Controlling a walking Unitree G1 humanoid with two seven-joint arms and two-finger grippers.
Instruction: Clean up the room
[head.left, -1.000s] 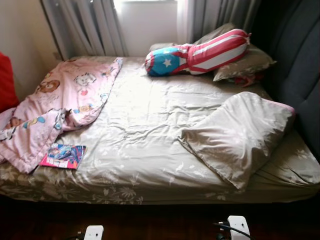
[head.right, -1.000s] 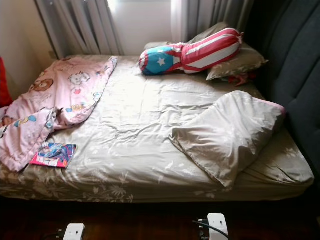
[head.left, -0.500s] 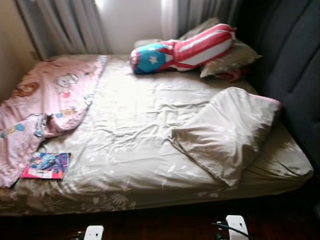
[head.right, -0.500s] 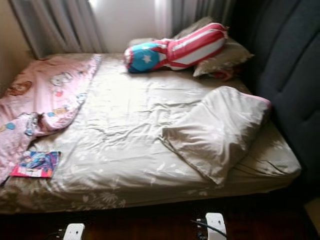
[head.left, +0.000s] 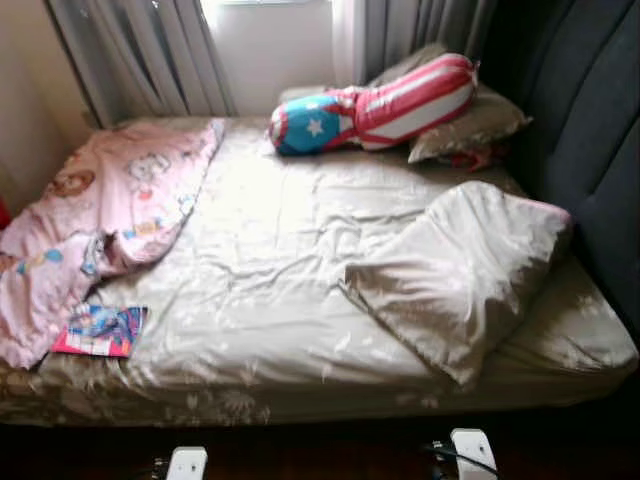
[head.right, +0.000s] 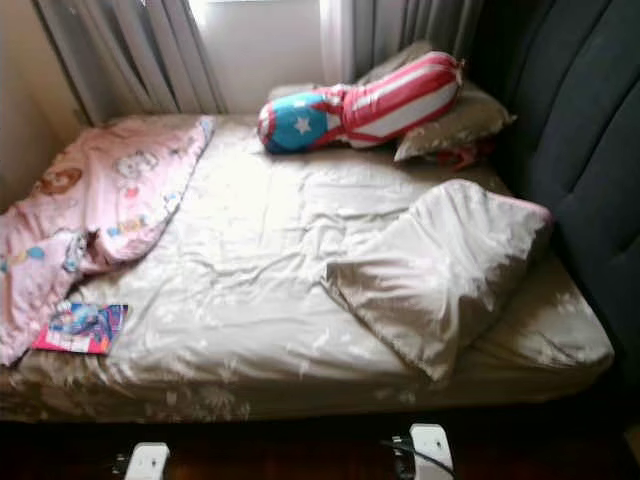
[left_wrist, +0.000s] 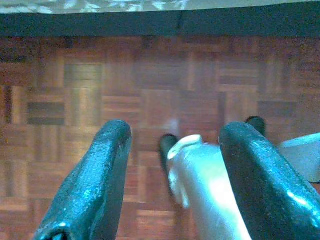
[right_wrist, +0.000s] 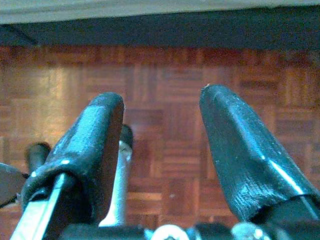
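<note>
You're looking down at a bed with a rumpled beige floral sheet: a pink cartoon blanket is bunched along its left side, a small colourful book or magazine, too blurred to tell which, lies just below the blanket near the front left corner, and a loose beige pillow sits skewed on the right, near the dark headboard. At the far end, a red, white and blue star-print bolster leans on another beige pillow under the grey curtains. Your left gripper and right gripper both hang low over the parquet floor beside the bed's edge, each with its fingers spread wide and nothing between them.
</note>
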